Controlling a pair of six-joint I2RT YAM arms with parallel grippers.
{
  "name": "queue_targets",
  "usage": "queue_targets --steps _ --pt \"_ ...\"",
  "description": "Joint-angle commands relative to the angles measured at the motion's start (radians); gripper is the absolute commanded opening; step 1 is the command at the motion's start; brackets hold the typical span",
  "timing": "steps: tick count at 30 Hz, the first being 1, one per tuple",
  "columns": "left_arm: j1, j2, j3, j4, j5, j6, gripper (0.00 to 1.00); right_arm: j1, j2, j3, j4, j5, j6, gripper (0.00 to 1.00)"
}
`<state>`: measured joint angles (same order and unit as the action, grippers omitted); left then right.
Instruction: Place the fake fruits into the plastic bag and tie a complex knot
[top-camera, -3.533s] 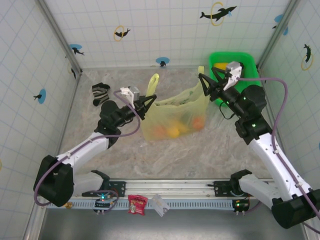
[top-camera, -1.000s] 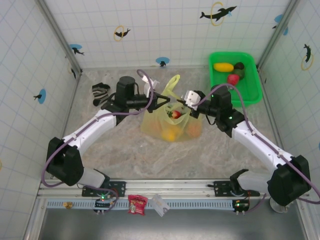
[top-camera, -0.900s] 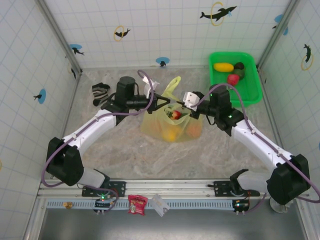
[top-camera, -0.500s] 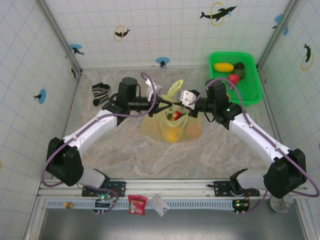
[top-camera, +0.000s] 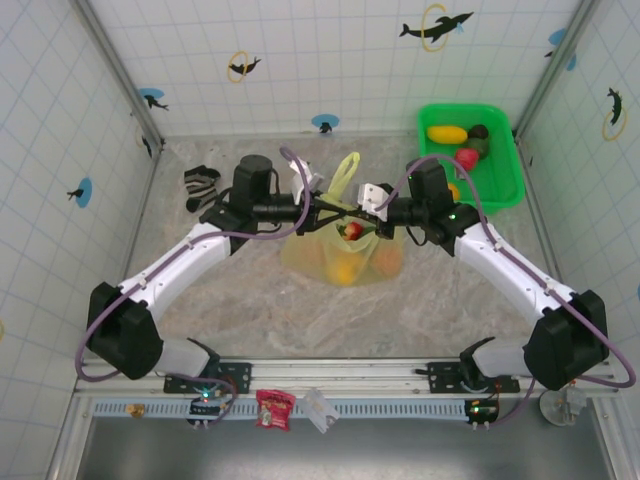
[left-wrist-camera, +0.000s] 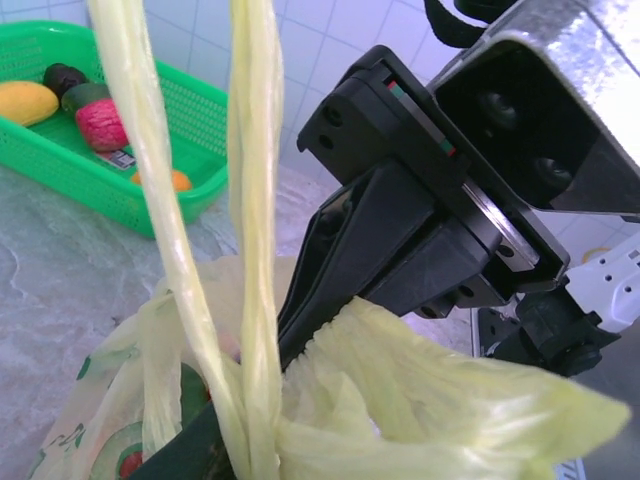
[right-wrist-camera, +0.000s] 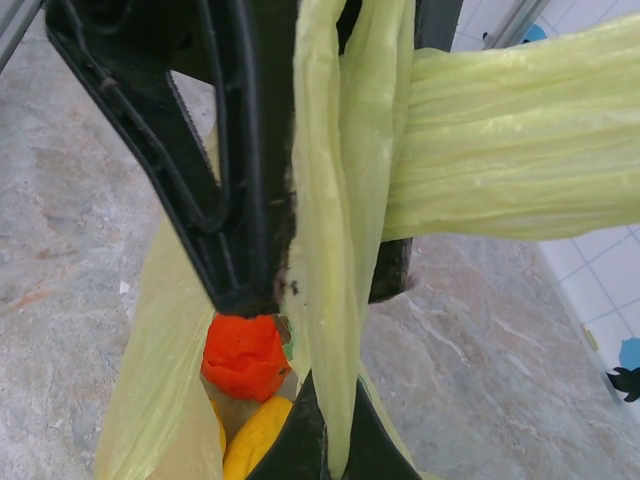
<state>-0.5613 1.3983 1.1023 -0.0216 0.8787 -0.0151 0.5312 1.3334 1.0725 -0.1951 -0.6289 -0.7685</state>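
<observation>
The pale-yellow plastic bag (top-camera: 345, 252) stands mid-table with red (top-camera: 350, 230), yellow (top-camera: 345, 268) and orange (top-camera: 388, 262) fake fruits inside. Both grippers meet just above its mouth. My right gripper (top-camera: 353, 207) is shut on a twisted handle strip (right-wrist-camera: 345, 200), its tips (right-wrist-camera: 325, 450) pinching it above the red fruit (right-wrist-camera: 243, 355). My left gripper (top-camera: 325, 208) straddles that same strip with its fingers (right-wrist-camera: 240, 200) apart. In the left wrist view two handle strips (left-wrist-camera: 255, 200) rise upright beside the right gripper (left-wrist-camera: 290, 340), which bites bunched bag plastic. No finished knot shows.
A green tub (top-camera: 500, 115) at the back right holds more fruits: yellow (top-camera: 447, 133), dark (top-camera: 479, 131) and red (top-camera: 465, 157). A striped sock (top-camera: 200, 185) lies back left. Tiled walls enclose the table on three sides.
My left gripper's jaws have parted around the handle strip. Both grippers have drawn closer together above the bag; the right one has closed on its strip.
</observation>
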Motion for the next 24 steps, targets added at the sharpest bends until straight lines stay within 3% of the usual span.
queue_targets --steps 1,10,19,24 --pt "-0.012 -0.019 -0.004 0.006 0.016 0.037 0.36 0.007 0.016 0.059 -0.018 -0.006 0.012 0.00" --pt "-0.019 -0.005 0.020 0.005 0.011 0.033 0.38 0.013 0.030 0.096 -0.051 -0.013 0.010 0.00" --pt "-0.020 -0.019 0.021 -0.009 0.012 0.070 0.01 0.015 0.026 0.099 -0.067 0.012 0.004 0.00" --pt "-0.020 -0.050 -0.008 0.017 -0.024 0.096 0.00 0.014 0.012 0.087 -0.038 0.044 0.027 0.00"
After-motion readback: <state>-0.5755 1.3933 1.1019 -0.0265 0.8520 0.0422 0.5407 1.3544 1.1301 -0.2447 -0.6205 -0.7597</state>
